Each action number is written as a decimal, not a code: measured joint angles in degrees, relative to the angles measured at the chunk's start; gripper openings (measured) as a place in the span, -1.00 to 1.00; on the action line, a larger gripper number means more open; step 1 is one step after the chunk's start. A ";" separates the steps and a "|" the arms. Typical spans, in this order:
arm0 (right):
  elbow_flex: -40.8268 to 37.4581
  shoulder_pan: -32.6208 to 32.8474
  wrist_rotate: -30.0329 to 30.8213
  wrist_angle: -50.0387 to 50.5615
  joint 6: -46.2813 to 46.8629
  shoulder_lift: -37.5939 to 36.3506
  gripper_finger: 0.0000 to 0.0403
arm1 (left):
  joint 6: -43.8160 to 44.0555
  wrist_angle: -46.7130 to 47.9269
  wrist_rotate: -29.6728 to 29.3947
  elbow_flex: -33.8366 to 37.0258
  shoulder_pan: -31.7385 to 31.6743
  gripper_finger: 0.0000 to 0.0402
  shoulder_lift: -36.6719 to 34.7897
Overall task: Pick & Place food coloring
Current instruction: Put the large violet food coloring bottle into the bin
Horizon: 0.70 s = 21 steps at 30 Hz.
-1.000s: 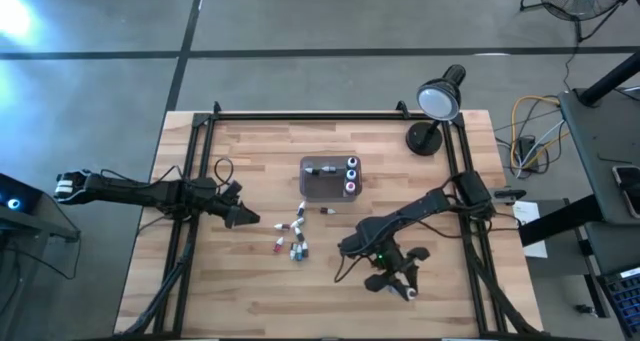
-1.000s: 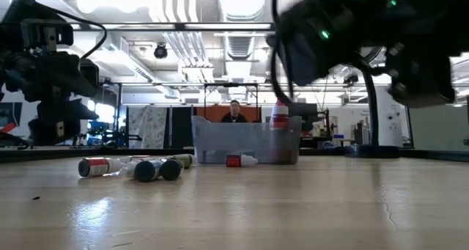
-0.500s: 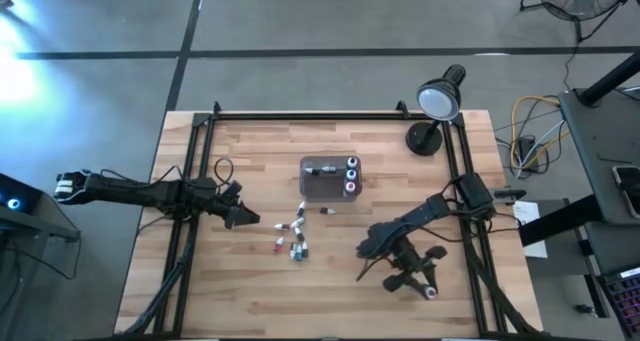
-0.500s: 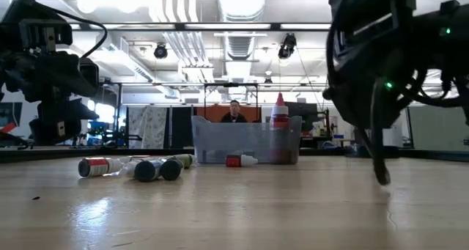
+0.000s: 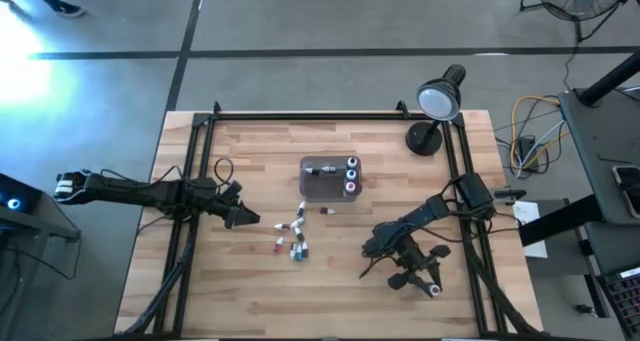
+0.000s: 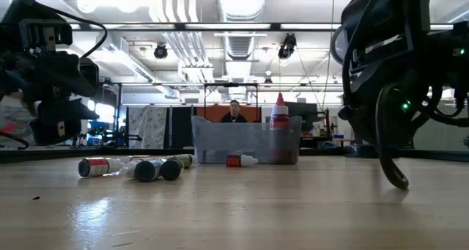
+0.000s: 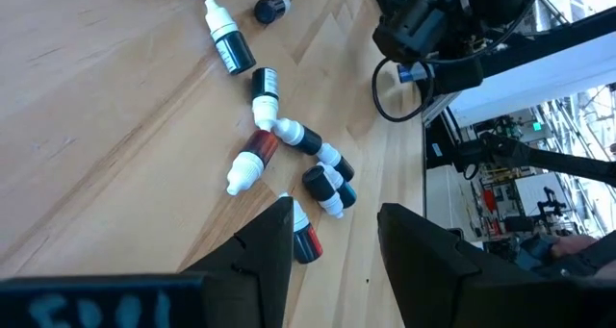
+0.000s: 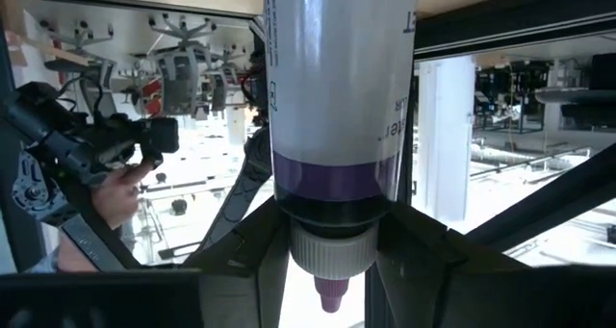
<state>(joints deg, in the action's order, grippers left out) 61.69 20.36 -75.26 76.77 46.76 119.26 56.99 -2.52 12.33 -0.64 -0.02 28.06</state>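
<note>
Several small food coloring bottles (image 5: pixel 291 237) lie loose on the wooden table, left of centre; the left wrist view shows them (image 7: pixel 279 155) on their sides, with white caps. One more bottle (image 5: pixel 325 210) lies just near of the clear tray (image 5: pixel 318 179), which holds three bottles (image 5: pixel 351 174) upright. My left gripper (image 5: pixel 247 218) is open and hovers left of the loose bottles (image 7: pixel 332 256). My right gripper (image 5: pixel 420 281), at the table's near right, is shut on a white-and-purple bottle (image 8: pixel 337 97). My right gripper pinches the bottle between its two fingers at the dark shoulder below the white cap (image 8: pixel 332 211). Its purple tip points up, and the labelled body hangs down below the fingers. No table shows beneath the bottle in the wrist view.
A black desk lamp (image 5: pixel 437 106) stands at the far right corner. Black frame rails (image 5: pixel 190 181) run along the table's sides. Bare wood lies near of the loose bottles (image 6: pixel 132 167). A person sits beyond the tray (image 6: pixel 234 112).
My right gripper, with the bottle in it, has moved toward the table's right edge, most of the way in the first half second. The left arm and the loose bottles have kept still.
</note>
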 joint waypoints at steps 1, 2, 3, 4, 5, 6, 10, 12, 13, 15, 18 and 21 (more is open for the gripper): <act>0.00 0.00 0.00 -0.06 0.00 0.00 -0.34 | 0.00 0.00 -0.01 0.00 0.01 -0.35 0.01; 0.04 0.00 0.00 -0.19 0.02 0.00 -0.33 | 0.00 0.00 -0.01 0.00 0.01 -0.35 0.01; 0.13 0.00 0.00 -0.43 0.06 0.00 -0.32 | 0.00 0.00 0.01 0.00 -0.01 -0.35 -0.01; 0.29 0.00 0.00 -0.76 0.17 0.00 -0.31 | 0.00 0.00 -0.01 0.00 0.00 -0.35 -0.01; 0.46 0.00 -0.02 -1.08 0.21 0.00 -0.31 | -0.01 0.00 0.00 0.00 -0.01 -0.35 0.00; 0.58 0.00 -0.02 -1.26 0.24 0.00 -0.31 | -0.02 0.00 0.00 0.00 -0.01 -0.35 -0.01; 0.76 0.00 -0.02 -1.46 0.22 0.00 -0.34 | 0.00 0.00 -0.01 0.00 0.01 -0.35 -0.01; 0.76 0.00 -0.02 -1.48 0.24 0.00 -0.35 | 0.00 0.00 0.01 0.00 0.01 -0.35 0.01; 0.76 0.00 0.00 -1.48 0.23 0.00 -0.35 | 0.00 0.00 0.01 0.00 0.00 -0.35 0.00; 0.76 0.00 0.01 -1.48 0.22 0.00 -0.35 | 0.01 0.00 0.01 0.00 0.00 -0.35 -0.01; 1.32 0.48 0.51 -1.47 -0.10 0.00 -0.30 | 0.26 0.00 0.01 0.00 -0.01 -0.35 0.00; 2.91 1.36 4.27 -1.55 -0.76 0.00 -0.21 | 0.33 0.00 0.01 0.00 0.01 -0.35 0.00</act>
<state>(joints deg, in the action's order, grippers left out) 64.60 21.72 -71.00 75.22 46.00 119.26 57.32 -2.52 12.34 -0.64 -0.01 28.07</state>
